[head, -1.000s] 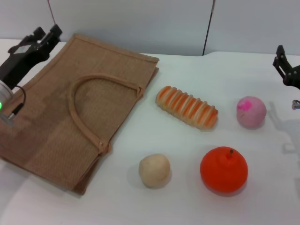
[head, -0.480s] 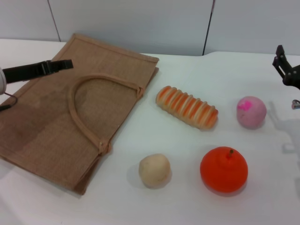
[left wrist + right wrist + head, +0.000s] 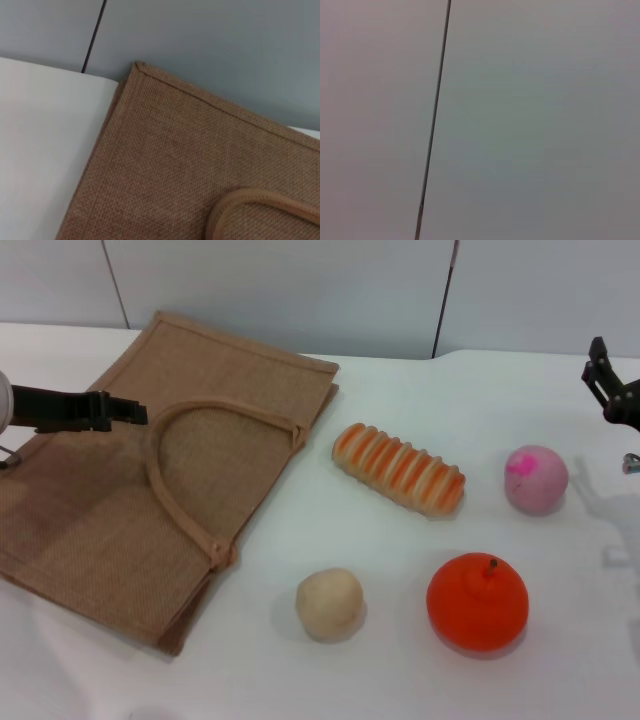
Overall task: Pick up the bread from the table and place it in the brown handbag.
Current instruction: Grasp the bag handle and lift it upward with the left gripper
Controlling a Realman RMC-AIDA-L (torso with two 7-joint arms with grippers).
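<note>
The bread (image 3: pixel 399 468), a long orange-and-cream striped roll, lies on the tabletop (image 3: pixel 420 380) at 3 o'clock from the handbag (image 3: pixel 150 480), well to the right of the left gripper (image 3: pixel 125 410), its jaws' gap untellable.

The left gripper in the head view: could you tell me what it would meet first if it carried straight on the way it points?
The left gripper points across the brown handbag toward the handle, so that loop probably comes first; its height above the fabric is unclear.
</note>
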